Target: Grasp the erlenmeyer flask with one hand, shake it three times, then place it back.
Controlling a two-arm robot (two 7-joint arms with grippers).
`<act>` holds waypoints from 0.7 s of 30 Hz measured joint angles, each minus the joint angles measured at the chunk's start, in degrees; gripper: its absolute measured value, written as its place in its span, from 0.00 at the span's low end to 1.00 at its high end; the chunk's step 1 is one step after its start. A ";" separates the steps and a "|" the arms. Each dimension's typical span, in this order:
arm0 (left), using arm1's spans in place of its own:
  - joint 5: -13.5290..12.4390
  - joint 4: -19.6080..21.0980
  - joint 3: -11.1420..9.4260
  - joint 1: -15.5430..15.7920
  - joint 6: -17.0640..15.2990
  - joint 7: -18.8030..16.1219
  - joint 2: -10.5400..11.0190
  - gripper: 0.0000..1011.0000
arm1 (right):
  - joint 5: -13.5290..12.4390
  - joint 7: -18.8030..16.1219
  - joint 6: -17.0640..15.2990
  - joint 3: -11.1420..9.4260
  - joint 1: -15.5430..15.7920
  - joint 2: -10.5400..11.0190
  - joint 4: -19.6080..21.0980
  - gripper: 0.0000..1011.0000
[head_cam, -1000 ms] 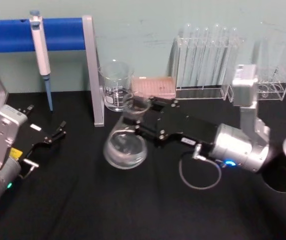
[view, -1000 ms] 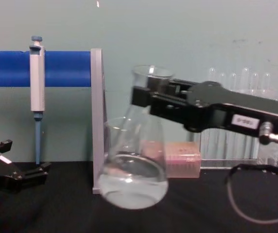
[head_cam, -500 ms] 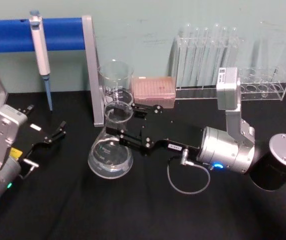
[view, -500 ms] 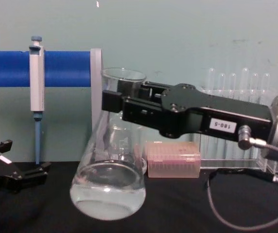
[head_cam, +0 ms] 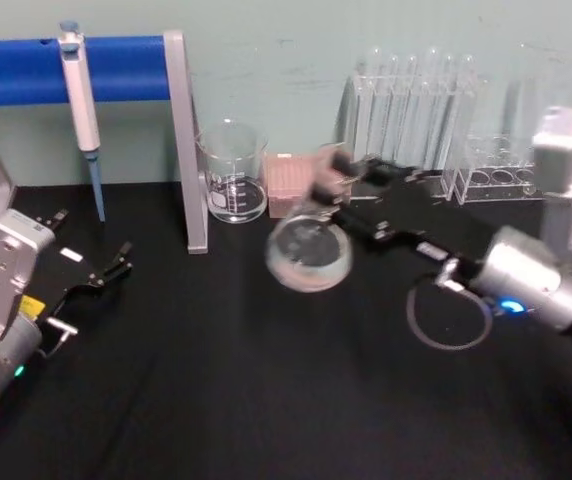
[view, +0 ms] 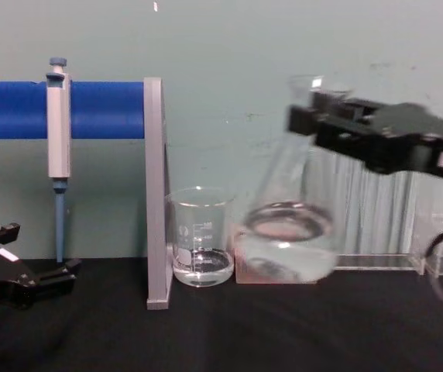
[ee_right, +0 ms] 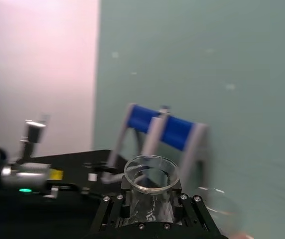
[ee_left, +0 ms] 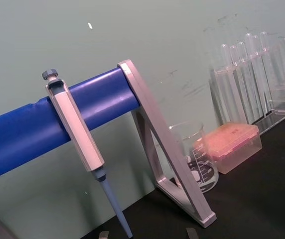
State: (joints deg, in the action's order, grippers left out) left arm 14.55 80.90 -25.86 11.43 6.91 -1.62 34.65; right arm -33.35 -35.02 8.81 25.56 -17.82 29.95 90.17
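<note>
Over black table, tilted erlenmeyer flask, neck inside right claw.

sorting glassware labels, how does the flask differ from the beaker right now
The flask is conical with a narrow neck; the beaker is straight-sided with printed graduations. The flask hangs tilted above the table, the right gripper jaws shut on its neck; the beaker stands upright on the table, untouched. Both are clear glass holding some clear liquid.
</note>
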 joint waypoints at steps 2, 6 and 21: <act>0.00 0.00 0.00 0.00 0.00 0.00 0.00 0.99 | 0.10 1.26 0.11 -1.39 1.04 0.65 0.51 0.44; 0.00 0.00 0.00 0.00 0.00 0.00 0.00 0.99 | 0.45 4.76 0.36 -5.29 4.21 2.32 2.16 0.44; 0.00 0.00 0.00 0.00 0.00 0.00 0.00 0.99 | 1.54 10.18 0.61 -13.24 10.55 3.89 4.58 0.44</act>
State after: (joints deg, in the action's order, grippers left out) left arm 14.55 80.90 -25.86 11.43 6.91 -1.62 34.65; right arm -31.81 -24.84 9.41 12.33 -7.27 33.84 94.74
